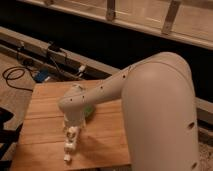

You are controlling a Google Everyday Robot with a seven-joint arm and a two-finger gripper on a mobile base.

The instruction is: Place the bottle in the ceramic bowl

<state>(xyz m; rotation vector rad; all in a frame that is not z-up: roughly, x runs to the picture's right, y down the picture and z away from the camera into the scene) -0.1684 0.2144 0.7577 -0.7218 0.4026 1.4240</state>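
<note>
Across the right side, the big white arm [150,100] fills the view, sweeping down and left over the wooden table [107,137]. Under its forearm a sliver of the green ceramic bowl [89,111] peeks out, mostly hidden, near the table's middle. Just left of that bowl the gripper [70,142] hangs down toward the front-left boards, its jaws standing wide. At its tip sits a pale slender shape, the bottle [67,158], on the wood and outside the bowl; whether the gripper touches it, nobody can tell from here.
</note>
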